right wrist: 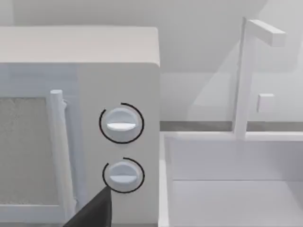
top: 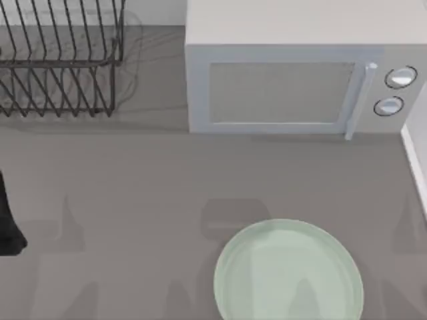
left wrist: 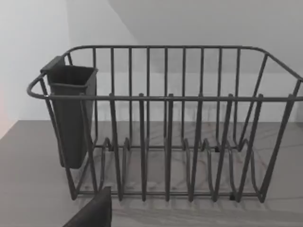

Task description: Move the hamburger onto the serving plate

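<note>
Two pincers show as dark wedges at the edge of their own wrist views, and for neither can I tell whether it is spread or pressed together. The left pincer (left wrist: 92, 213) hangs low over the bench (top: 133, 180) and faces a dark wire rack (left wrist: 165, 142), apart from it. A dark cup (left wrist: 71, 113) hangs on one end of the rack, hooked over its top rail, and the rack's slots hold nothing. In the top view a dark part of the left arm (top: 8, 223) sits at the bench's left edge, well in front of the rack, which stands in the far left corner. The right pincer (right wrist: 92, 210) faces the knob side of a white microwave (right wrist: 118, 56), whose two round knobs (right wrist: 121, 123) sit one above the other beside an upright door handle (right wrist: 57, 151); the door is closed. Just beside the microwave, on the side away from the door, lies a white sink (right wrist: 236, 189) with a thin white faucet (right wrist: 246, 71) standing behind it. The plate (top: 288, 270), pale green and bare, rests on the bench at its near edge, in front of the microwave and well apart from it, right of the bench's middle
</note>
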Robot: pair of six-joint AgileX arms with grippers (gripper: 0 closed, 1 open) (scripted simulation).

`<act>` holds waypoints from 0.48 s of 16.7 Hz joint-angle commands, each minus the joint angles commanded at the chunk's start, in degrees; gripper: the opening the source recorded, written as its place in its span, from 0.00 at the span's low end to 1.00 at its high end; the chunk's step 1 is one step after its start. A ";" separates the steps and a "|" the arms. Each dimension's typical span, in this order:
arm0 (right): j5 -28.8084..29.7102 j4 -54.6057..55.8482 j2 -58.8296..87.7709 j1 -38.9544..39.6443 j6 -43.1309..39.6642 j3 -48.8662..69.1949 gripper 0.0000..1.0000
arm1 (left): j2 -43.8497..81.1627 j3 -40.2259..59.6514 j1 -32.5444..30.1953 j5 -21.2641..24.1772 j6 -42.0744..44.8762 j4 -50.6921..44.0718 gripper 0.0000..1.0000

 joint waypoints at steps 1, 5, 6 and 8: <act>0.00 0.00 0.00 0.00 0.00 0.00 1.00 | 0.00 0.00 0.00 0.00 0.00 0.00 1.00; -0.14 -3.54 3.79 0.43 -0.37 2.91 1.00 | 0.00 0.00 0.00 0.00 0.00 0.00 1.00; -0.17 -5.65 6.21 0.63 -0.58 4.63 1.00 | 0.00 0.00 0.00 0.00 0.00 0.00 1.00; -0.18 -11.12 13.00 1.05 -1.14 8.93 1.00 | 0.00 0.00 0.00 0.00 0.00 0.00 1.00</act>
